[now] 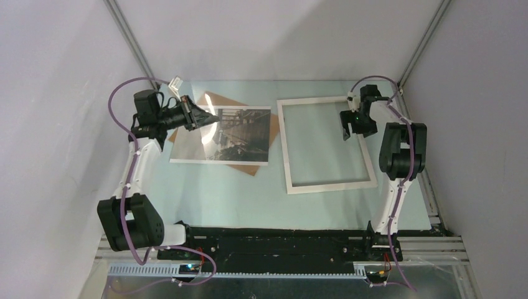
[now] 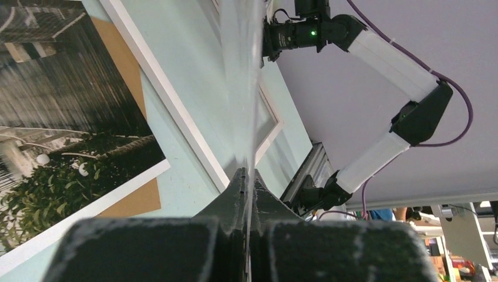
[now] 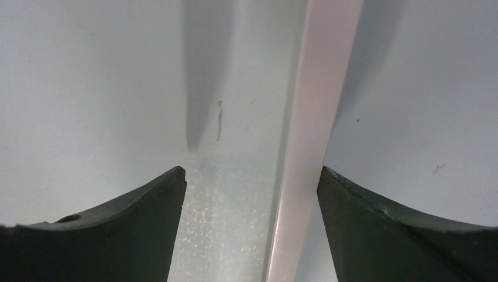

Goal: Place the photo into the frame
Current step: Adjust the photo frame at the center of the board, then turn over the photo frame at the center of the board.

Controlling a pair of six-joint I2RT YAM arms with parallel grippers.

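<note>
left end effector (image 2: 246, 176) closed on a clear sheet (image 2: 241, 88), tilted up, likely to uncover the photo (image 1: 233, 134) lying just below it. right end effector (image 3: 252, 176) open, straddling a rail of the frame (image 3: 317, 88).

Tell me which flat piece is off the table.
The clear pane, pinched in the left hand; photo, board and frame lie flat.

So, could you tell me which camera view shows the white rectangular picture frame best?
Top external: the whole white rectangular picture frame lies in view. Right wrist shows just one white bar; left wrist shows part behind a clear sheet.
</note>
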